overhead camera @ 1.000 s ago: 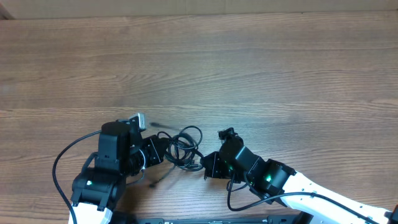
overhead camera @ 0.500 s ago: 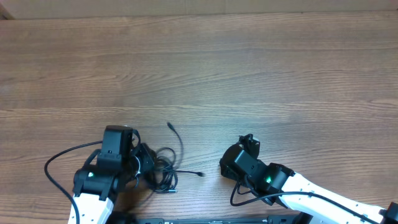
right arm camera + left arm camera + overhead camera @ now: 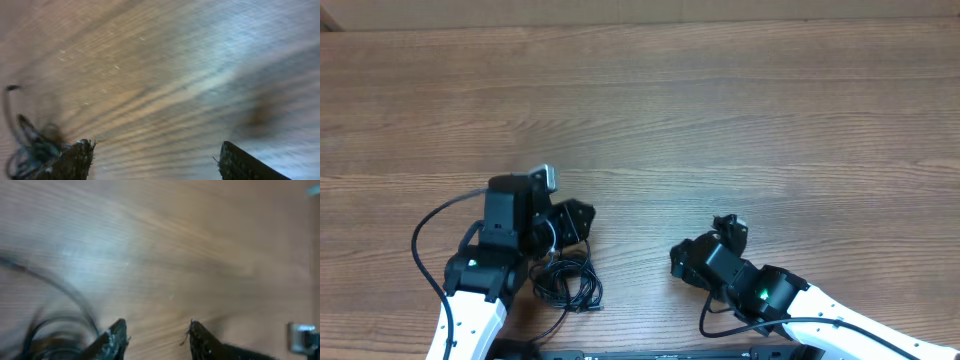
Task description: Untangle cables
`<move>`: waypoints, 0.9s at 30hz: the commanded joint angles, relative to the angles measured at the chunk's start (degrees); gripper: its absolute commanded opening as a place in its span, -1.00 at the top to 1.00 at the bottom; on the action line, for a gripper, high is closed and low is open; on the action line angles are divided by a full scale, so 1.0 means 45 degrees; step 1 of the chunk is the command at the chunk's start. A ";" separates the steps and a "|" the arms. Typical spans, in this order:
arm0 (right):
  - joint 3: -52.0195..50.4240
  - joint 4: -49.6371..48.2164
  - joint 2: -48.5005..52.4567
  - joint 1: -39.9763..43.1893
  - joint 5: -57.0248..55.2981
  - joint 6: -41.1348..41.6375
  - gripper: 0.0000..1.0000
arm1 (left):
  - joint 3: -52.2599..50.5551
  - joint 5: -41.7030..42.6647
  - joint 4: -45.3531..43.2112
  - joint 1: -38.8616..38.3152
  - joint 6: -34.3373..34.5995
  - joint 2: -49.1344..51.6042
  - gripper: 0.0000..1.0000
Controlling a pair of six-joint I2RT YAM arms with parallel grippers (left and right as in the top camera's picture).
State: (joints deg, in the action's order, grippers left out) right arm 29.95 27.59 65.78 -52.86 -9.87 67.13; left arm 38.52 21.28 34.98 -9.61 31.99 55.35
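Both claws have let go since a second ago — I see the cables (image 3: 568, 282) lying in one loose pile on the surface (image 3: 720, 120). My left claw (image 3: 574, 222) hangs just beside the pile, open and empty. My right claw (image 3: 704, 246) is well away from it — wide open, empty.

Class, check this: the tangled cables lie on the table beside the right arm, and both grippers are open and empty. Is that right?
No. The cables lie beside the left arm, not the right, as the overhead view shows. The left gripper and right gripper are open and empty.
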 commanded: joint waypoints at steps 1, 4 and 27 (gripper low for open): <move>0.0180 0.0277 -0.0102 0.0049 -0.0083 0.0000 -0.61 | 0.0121 -0.1127 0.1885 -0.0034 0.0855 0.0180 0.20; 0.0180 0.0170 -0.0102 0.0049 -0.0083 0.0000 -0.62 | 0.0005 -0.1423 0.3653 -0.0325 0.2297 0.0801 0.18; 0.0024 0.0481 -0.0092 0.0049 0.0437 -0.0010 -0.83 | -0.1064 0.3356 -0.9092 -0.1802 0.0447 0.5493 0.92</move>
State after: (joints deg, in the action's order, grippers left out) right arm 29.93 29.78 65.80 -52.86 -7.73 67.22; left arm 31.16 20.12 3.33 -17.28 42.13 80.07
